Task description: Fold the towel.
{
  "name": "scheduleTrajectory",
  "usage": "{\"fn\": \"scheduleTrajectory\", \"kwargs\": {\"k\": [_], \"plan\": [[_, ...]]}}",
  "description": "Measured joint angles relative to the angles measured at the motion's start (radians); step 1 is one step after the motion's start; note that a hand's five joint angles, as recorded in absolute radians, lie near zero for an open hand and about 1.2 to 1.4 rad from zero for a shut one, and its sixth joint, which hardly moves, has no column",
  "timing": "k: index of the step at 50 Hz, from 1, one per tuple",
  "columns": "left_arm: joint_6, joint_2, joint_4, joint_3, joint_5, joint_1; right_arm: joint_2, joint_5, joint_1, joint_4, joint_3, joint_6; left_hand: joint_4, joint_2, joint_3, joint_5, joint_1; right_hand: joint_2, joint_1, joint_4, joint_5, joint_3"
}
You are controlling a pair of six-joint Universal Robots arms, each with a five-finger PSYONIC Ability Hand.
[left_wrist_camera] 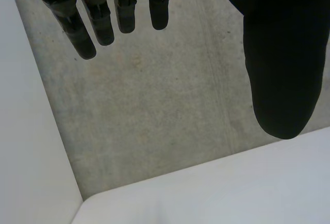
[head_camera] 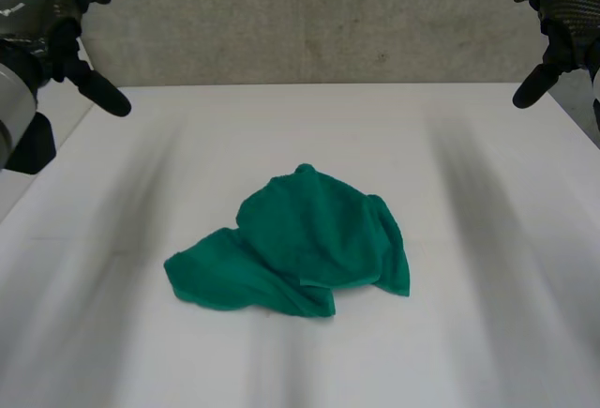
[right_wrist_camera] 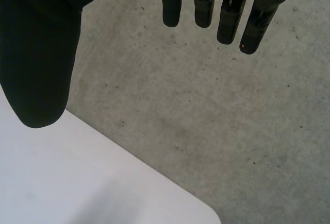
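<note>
We see the green towel [head_camera: 298, 244] lying crumpled in a loose heap near the middle of the white table [head_camera: 487, 333]. One lobe spreads toward the left arm's side and a flap droops on the right arm's side. Neither hand touches it. The left hand [head_camera: 52, 14] hangs raised near the table's far left corner, well apart from the towel, and the right hand [head_camera: 567, 5] mirrors it near the far right corner. In the left wrist view we find its fingers [left_wrist_camera: 103, 23] straight, apart from the thumb [left_wrist_camera: 281, 69] and holding nothing, above the table's edge and grey concrete [left_wrist_camera: 154, 105]. In the right wrist view the fingers [right_wrist_camera: 227, 15] and thumb [right_wrist_camera: 38, 59] are likewise relaxed and empty.
</note>
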Motion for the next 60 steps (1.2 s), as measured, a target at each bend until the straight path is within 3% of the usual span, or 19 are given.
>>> {"fn": "scheduleTrajectory", "kwargs": {"k": [20,28,34,37,38,44,46,53,60], "plan": [[-0.017,0.029,-0.039,-0.036,0.005,-0.027,0.004,-0.053,-0.002,0.084,-0.013,-0.061,0.000,0.000,0.000,0.000,0.000,0.000,0.000,0.000,0.000,0.000],[-0.040,-0.021,-0.024,-0.127,-0.005,-0.183,0.036,-0.138,0.001,0.324,0.017,-0.244,0.014,0.016,0.011,0.010,0.011,0.000,0.000,0.000,0.000,0.000],[-0.043,-0.086,0.034,-0.189,-0.044,-0.297,0.089,-0.163,0.008,0.367,0.100,-0.267,0.163,0.163,0.150,0.152,0.159,0.000,0.000,0.000,0.000,0.000],[-0.043,-0.121,0.062,-0.211,-0.065,-0.346,0.112,-0.171,0.013,0.339,0.152,-0.254,0.196,0.197,0.186,0.185,0.188,0.000,0.000,0.000,0.000,0.000],[-0.043,-0.169,0.087,-0.226,-0.091,-0.409,0.130,-0.185,0.017,0.262,0.224,-0.217,0.237,0.236,0.224,0.225,0.231,0.000,0.000,0.000,0.000,0.000],[-0.049,-0.255,0.104,-0.232,-0.121,-0.499,0.140,-0.238,0.019,0.085,0.351,-0.118,0.291,0.289,0.277,0.276,0.283,0.048,0.046,0.034,0.029,0.060],[-0.058,-0.293,0.106,-0.230,-0.127,-0.523,0.141,-0.268,0.019,0.028,0.394,-0.084,0.348,0.347,0.335,0.329,0.345,0.151,0.142,0.144,0.118,0.165],[-0.098,-0.401,0.106,-0.198,-0.132,-0.556,0.164,-0.329,0.038,-0.073,0.477,-0.031,0.384,0.384,0.370,0.359,0.374,0.190,0.184,0.194,0.162,0.214],[-0.114,-0.471,0.107,-0.164,-0.132,-0.557,0.213,-0.335,0.069,-0.130,0.503,-0.024,0.383,0.384,0.370,0.359,0.374,0.190,0.184,0.194,0.164,0.214]]}}
